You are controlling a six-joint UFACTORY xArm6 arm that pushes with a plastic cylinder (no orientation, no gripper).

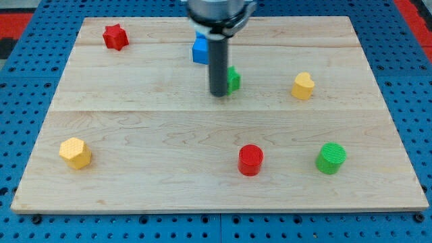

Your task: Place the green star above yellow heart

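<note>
Seven blocks: two red, green, yellow.

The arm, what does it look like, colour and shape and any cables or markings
Only the arm's end shows at the view's top: a rounded dark grey housing, blurred. From it a straight, smooth dark grey rod hangs down to my tip, which ends blunt. No cables or markings can be made out.

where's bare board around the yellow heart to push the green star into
Bare board lies above the yellow heart up to the view's top edge, and between it and the green star. The middle band down to the red cylinder is bare too. It is crowded where my tip touches the star, beside the blue block.
</note>
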